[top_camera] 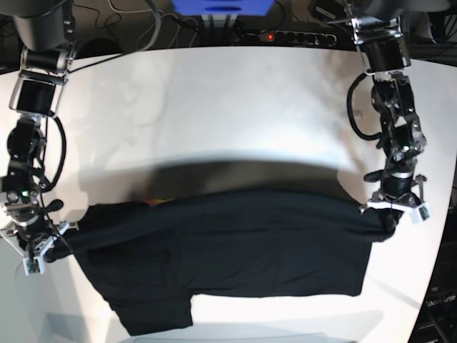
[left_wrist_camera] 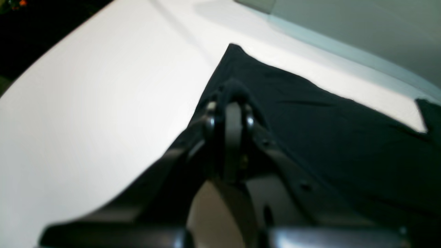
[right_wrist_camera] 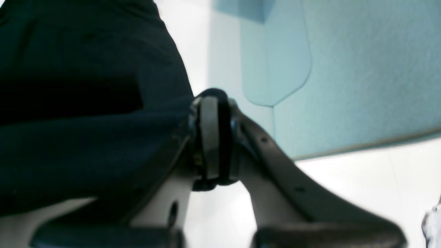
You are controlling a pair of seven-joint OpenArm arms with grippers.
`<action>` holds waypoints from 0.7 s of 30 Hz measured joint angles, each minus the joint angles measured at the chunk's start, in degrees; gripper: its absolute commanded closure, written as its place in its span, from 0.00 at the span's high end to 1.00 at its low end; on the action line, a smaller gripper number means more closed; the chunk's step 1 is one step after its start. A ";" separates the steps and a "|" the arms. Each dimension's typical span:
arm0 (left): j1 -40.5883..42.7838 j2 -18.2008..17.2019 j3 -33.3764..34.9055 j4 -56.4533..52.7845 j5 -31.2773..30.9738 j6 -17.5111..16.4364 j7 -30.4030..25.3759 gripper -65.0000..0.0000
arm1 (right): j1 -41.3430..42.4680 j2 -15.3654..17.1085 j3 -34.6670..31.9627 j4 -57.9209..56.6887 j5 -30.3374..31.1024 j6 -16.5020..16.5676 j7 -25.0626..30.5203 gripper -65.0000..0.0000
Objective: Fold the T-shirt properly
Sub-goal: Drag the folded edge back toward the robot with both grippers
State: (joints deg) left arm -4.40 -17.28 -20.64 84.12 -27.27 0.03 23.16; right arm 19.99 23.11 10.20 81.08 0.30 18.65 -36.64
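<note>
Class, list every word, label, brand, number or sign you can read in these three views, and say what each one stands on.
None can be read in any view.
T-shirt: plain black, no print showing.
Table: bare white, no markings.
Left gripper and right gripper: no legible labels.
Power strip behind the table: one red light, any lettering too small to read.

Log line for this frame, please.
stage: mid-fold | left gripper: shut on shirt | right gripper: shut on shirt | shirt edge lifted between both above table
</note>
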 measured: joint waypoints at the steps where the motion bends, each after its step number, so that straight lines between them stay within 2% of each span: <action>1: 0.48 0.00 0.00 0.00 0.04 0.00 0.22 0.00 | -0.57 0.09 0.02 -0.04 -0.04 0.00 -0.09 0.00; 6: 4.79 0.02 -0.42 0.50 0.00 -0.11 -0.37 0.00 | -7.56 0.20 1.03 3.06 -0.48 0.02 -0.17 0.00; 13: 12.48 0.76 -4.74 0.61 -0.15 -0.11 0.11 0.00 | -21.59 0.02 3.72 11.80 -0.35 0.00 -0.09 0.00; 21: 19.58 0.79 -6.05 0.63 -0.37 -0.26 0.02 0.00 | -31.80 0.07 3.58 13.70 -0.04 -0.02 0.63 0.00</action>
State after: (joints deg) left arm 15.18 -16.49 -26.70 84.75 -27.64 -0.23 23.18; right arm -11.81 23.18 13.78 94.78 0.25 18.63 -36.01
